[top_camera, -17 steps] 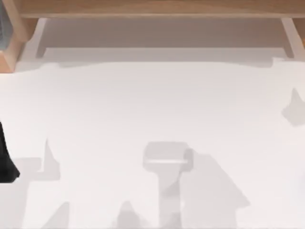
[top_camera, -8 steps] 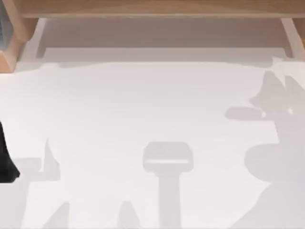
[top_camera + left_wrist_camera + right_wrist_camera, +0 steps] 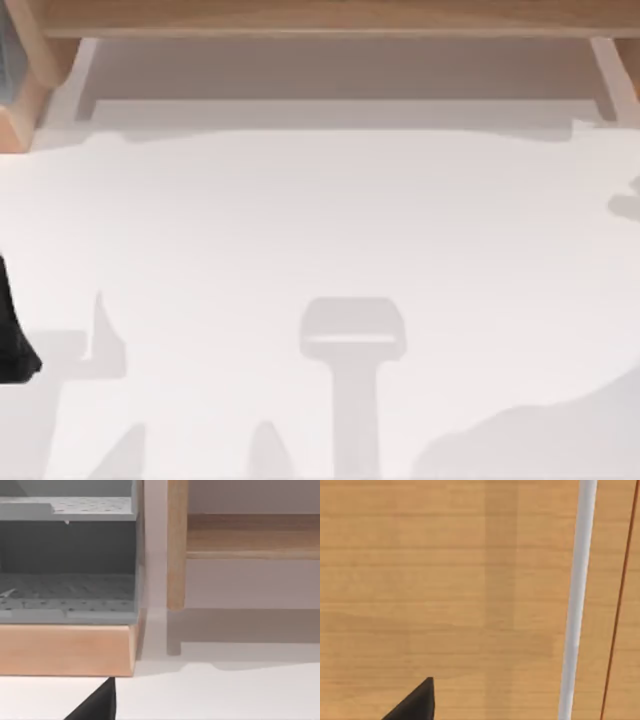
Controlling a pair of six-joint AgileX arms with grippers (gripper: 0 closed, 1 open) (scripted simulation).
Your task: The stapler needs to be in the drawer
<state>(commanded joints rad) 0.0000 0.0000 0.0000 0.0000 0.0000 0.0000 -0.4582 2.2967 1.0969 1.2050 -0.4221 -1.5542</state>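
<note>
The stapler is out of view. A grey drawer unit (image 3: 67, 587) with perforated floors sits on a wooden base (image 3: 65, 650); its edge shows at the top view's far left (image 3: 6, 60). My left arm (image 3: 12, 335) is a dark shape at the table's left edge, and a black fingertip (image 3: 97, 705) of its gripper points toward the wooden base. A black fingertip (image 3: 415, 702) of my right gripper hangs before a wooden surface (image 3: 445, 580).
A wooden shelf (image 3: 320, 18) on wooden legs (image 3: 70, 85) runs along the back of the white table (image 3: 320, 220). A wooden post (image 3: 176, 545) stands beside the drawer unit. A white bar (image 3: 575, 600) crosses the wood in the right wrist view.
The shadow on the table's right side has slid from the middle right down to the lower right corner. The left arm has not moved.
</note>
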